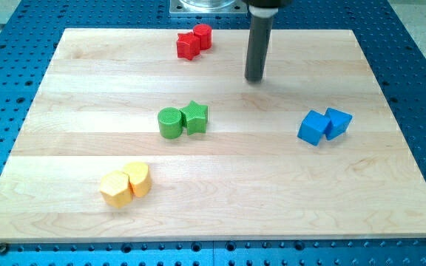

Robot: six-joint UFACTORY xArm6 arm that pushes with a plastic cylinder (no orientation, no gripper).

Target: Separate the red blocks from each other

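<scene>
Two red blocks touch each other near the view's top edge of the wooden board: a red star-shaped block (187,46) on the left and a red cylinder (203,35) just right and above it. My tip (254,78) is the lower end of the dark rod, on the board to the right of and below the red pair, about a block's width or more away, touching no block.
A green cylinder (170,123) and a green star block (195,117) touch at the board's middle. Two blue blocks (324,125) touch at the right. Two yellow blocks (126,183) touch at the lower left. The wooden board (87,81) lies on a blue perforated table.
</scene>
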